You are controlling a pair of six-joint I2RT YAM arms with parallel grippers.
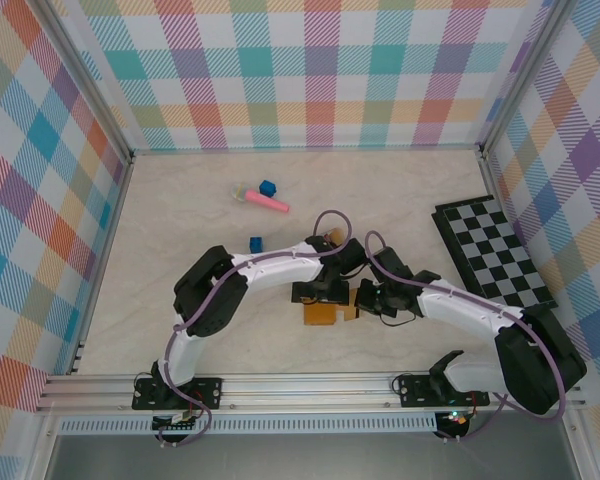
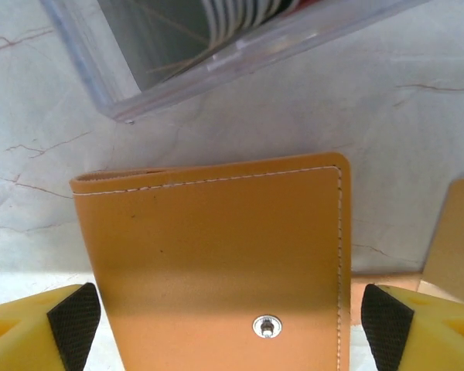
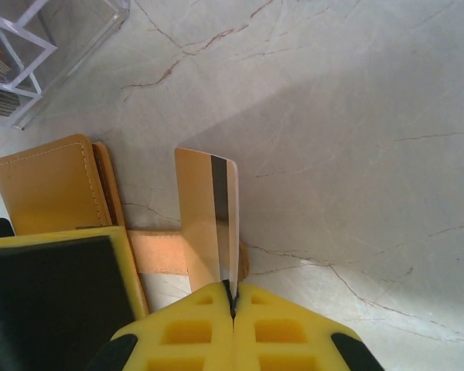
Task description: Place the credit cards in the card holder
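The right jaws are clamped on a tan credit card [image 3: 205, 209], long axis toward 12 o'clock. The card holder [image 3: 50, 185] lies flat on the table [image 3: 356, 116] at their 10 o'clock, straddled by the wide-apart left jaws.

Your card holder [image 2: 216, 255] looks like smooth, matt leather with a shiny metal snap [image 2: 267, 326]. The credit card [image 3: 205, 209] beside it is glossy, and the box [image 2: 240, 66] beyond it is clear plastic.

Bright, even overhead light — a soft shadow band crosses the flat orange-brown leather-look wallet [image 2: 216, 232], another broad one dims the pale marbled tabletop [image 3: 332, 193] beside it; focus is crisp.
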